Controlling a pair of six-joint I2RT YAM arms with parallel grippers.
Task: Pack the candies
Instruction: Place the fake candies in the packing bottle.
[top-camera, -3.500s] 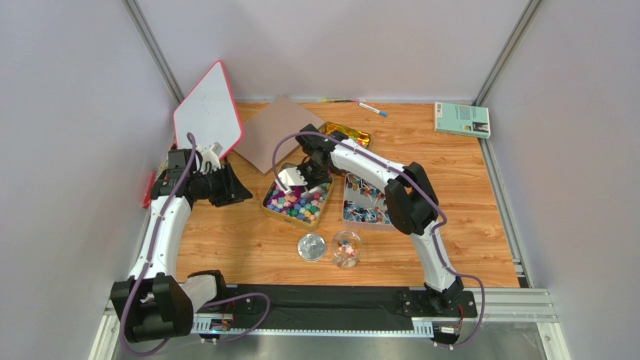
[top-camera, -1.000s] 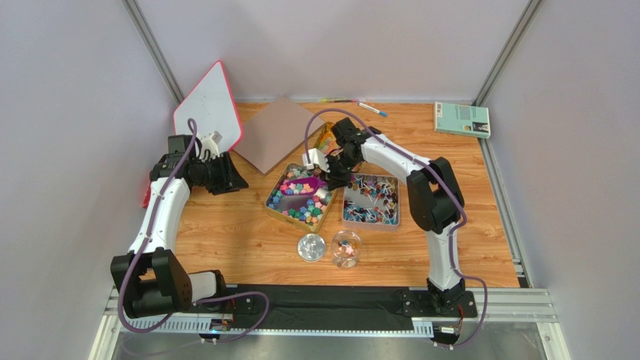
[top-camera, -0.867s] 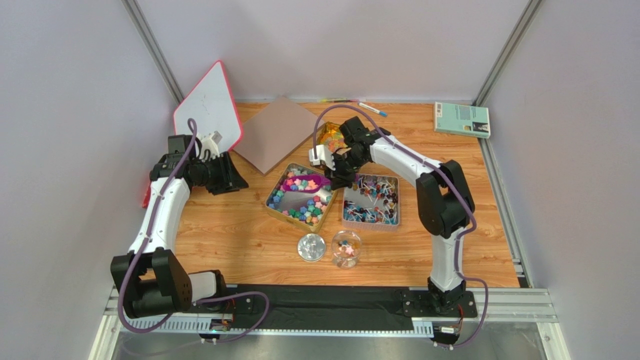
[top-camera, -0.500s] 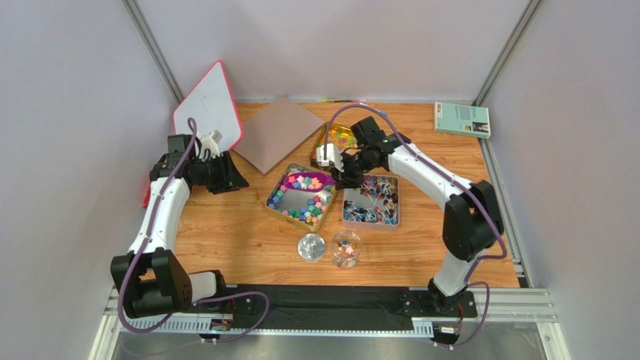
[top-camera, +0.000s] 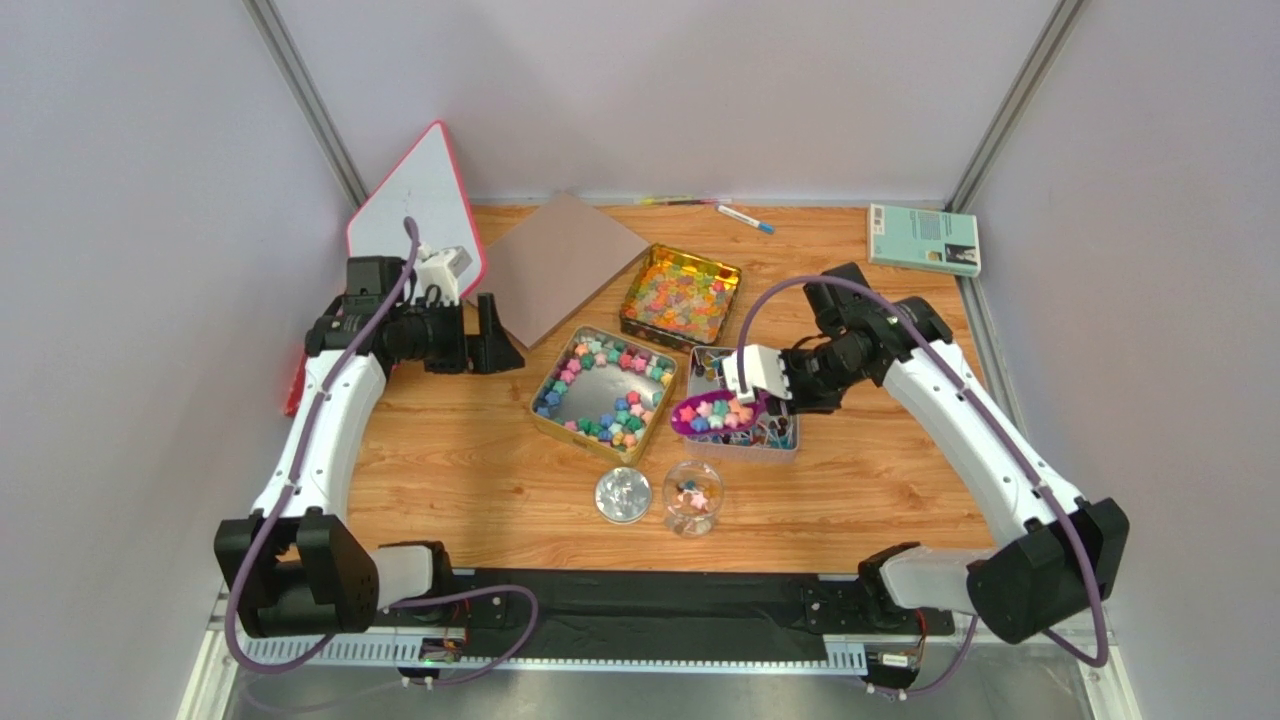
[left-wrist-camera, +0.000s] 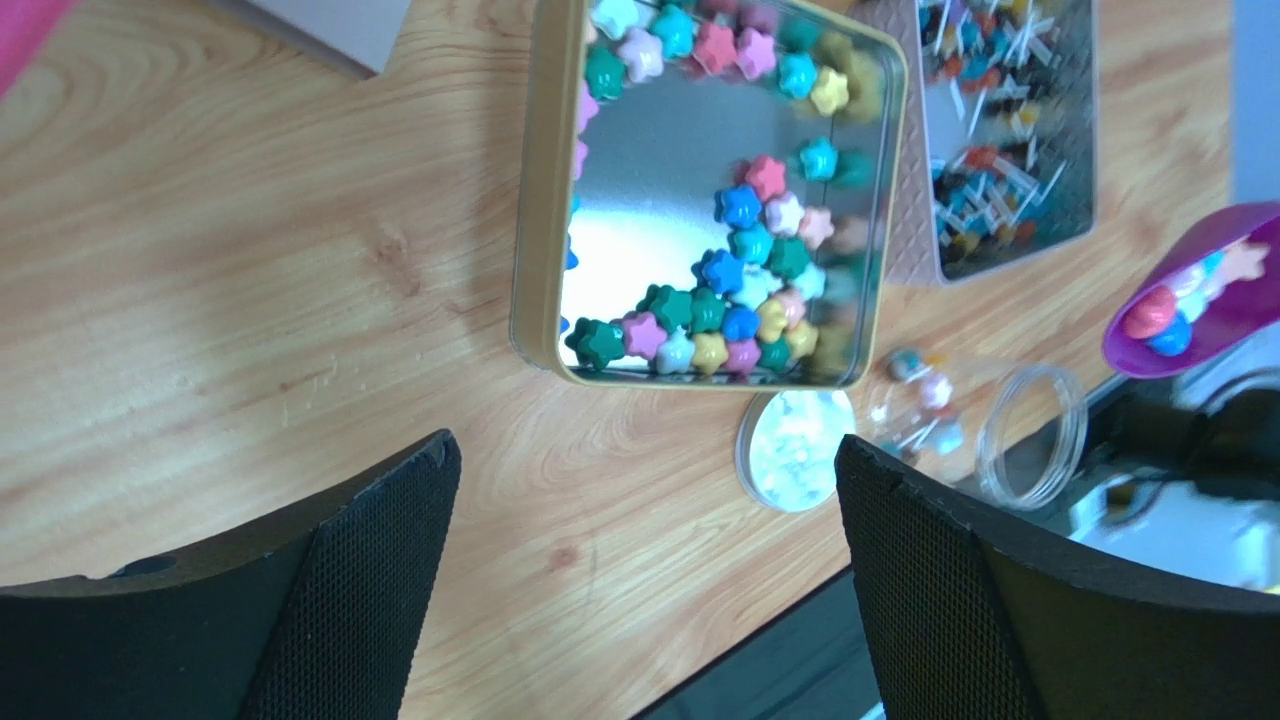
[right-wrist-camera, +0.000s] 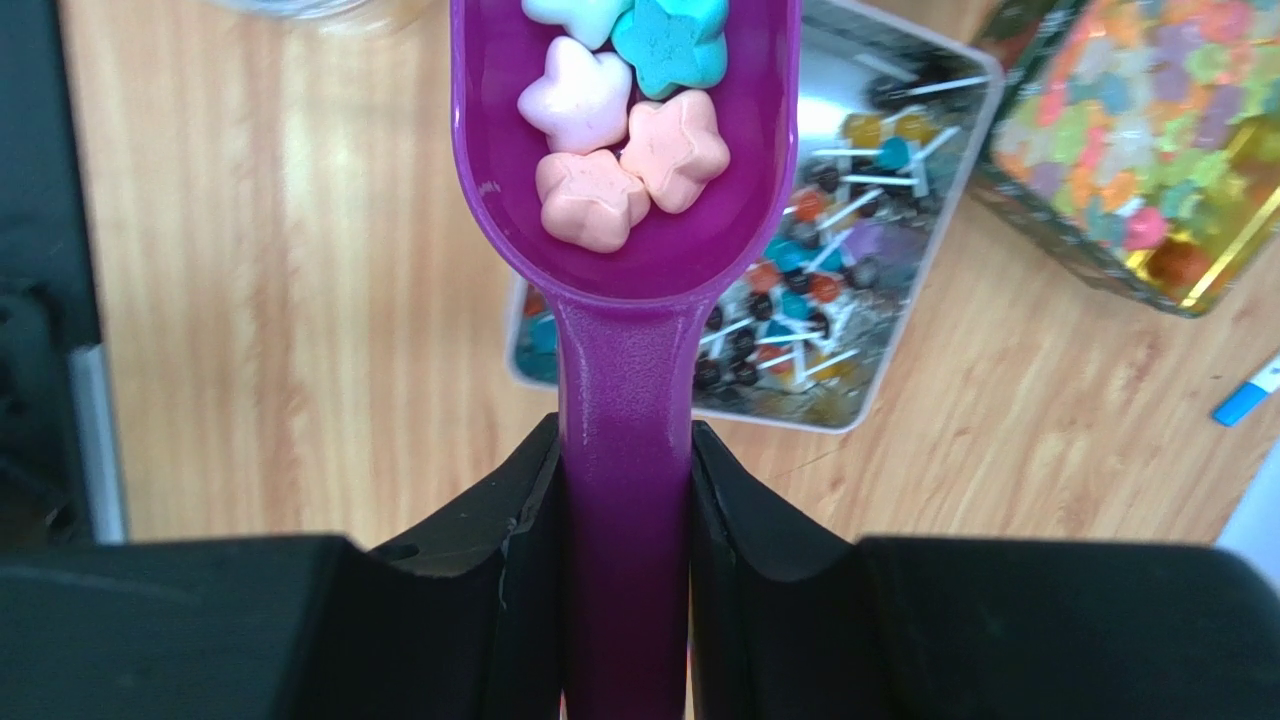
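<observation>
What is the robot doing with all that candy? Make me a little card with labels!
Right gripper: shut on the purple scoop
In the scoop: star candies, pink, peach and teal
Scoop position: held above the lollipops
Left gripper: open, holding nothing
Star candy tin: candies around the edges, bare in the middle
Glass jar: lid off, a few candies inside
Lid: on the table beside the jar
</observation>
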